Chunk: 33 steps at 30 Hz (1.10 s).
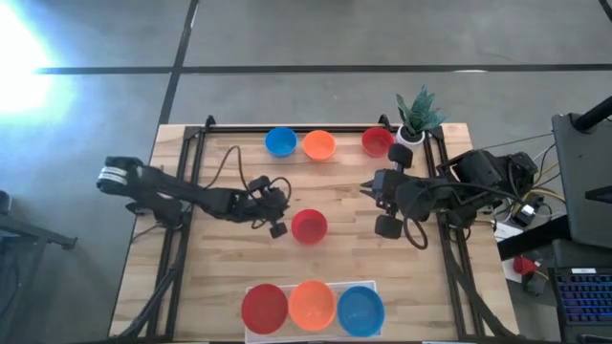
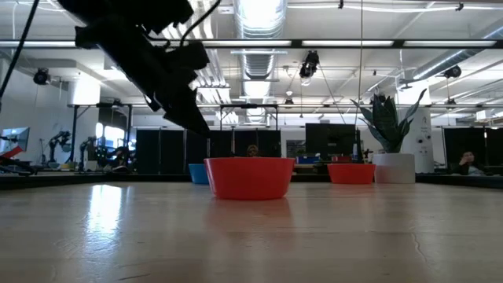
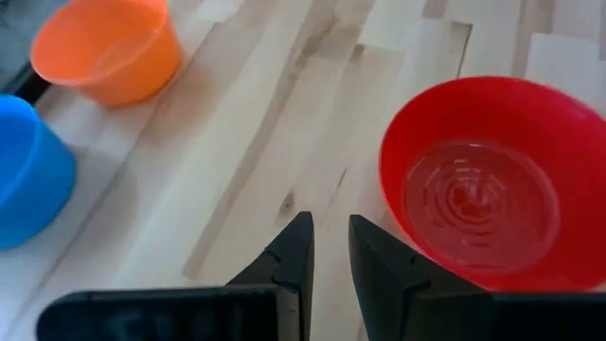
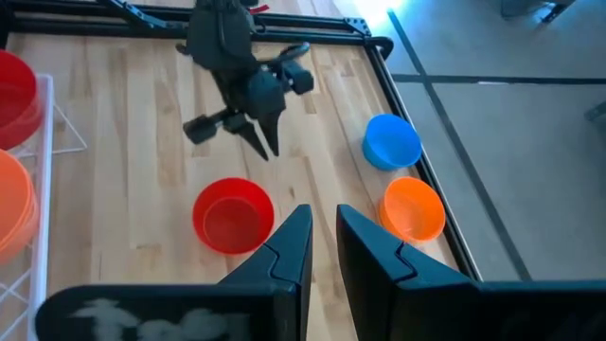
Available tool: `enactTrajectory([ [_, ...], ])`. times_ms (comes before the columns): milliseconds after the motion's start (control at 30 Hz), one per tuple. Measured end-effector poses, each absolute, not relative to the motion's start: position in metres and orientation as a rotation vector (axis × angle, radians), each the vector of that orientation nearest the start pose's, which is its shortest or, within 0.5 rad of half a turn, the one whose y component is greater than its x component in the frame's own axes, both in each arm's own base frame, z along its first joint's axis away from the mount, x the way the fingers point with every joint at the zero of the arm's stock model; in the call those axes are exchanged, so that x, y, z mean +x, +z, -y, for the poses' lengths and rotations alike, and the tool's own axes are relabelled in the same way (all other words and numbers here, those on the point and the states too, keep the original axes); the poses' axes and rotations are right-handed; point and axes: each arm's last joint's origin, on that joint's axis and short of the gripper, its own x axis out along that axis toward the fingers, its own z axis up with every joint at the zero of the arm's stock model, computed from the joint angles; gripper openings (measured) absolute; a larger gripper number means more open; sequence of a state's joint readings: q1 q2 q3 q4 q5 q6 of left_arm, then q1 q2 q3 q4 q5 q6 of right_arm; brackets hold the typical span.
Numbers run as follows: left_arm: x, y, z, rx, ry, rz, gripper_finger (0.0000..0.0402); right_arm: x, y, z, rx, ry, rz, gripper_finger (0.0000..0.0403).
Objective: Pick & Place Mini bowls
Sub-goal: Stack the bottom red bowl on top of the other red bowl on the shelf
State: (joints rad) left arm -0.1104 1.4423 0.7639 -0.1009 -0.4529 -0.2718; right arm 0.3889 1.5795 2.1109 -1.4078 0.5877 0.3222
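High: I count seven mini bowls: far row blue [image 1: 280,141], orange [image 1: 319,145], red [image 1: 377,141]; lone red bowl [image 1: 309,226] mid-table; three in white tray [image 1: 251,290] at near edge.

Left gripper [image 1: 275,222] just left of lone red bowl, bare wood around.

Left wrist: fingers [image 3: 289,260] pressed near-together, empty.

Right wrist: right gripper [image 4: 319,248] likewise, slim gap.

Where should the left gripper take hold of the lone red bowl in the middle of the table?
Probably at the rim of the red bowl, on the side facing the left gripper: one finger inside, one outside. It sits upright and open, its glossy wall too wide to span, and nothing crowds that side.
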Motion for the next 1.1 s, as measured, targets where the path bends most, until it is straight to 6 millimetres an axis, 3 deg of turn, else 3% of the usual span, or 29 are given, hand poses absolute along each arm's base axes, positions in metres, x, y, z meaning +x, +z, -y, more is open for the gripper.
enactTrajectory([
  [367, 0.299, 0.165, 0.013, -0.186, 0.469, -0.714, 0.0064, 0.248, 0.473, -0.084, -0.108, -0.306, -0.733, 0.0047],
  [1100, 0.302, 0.164, 0.015, -0.345, 0.384, -0.712, 0.0064, 0.248, 0.473, -0.085, -0.089, -0.312, -0.727, 0.0047],
])
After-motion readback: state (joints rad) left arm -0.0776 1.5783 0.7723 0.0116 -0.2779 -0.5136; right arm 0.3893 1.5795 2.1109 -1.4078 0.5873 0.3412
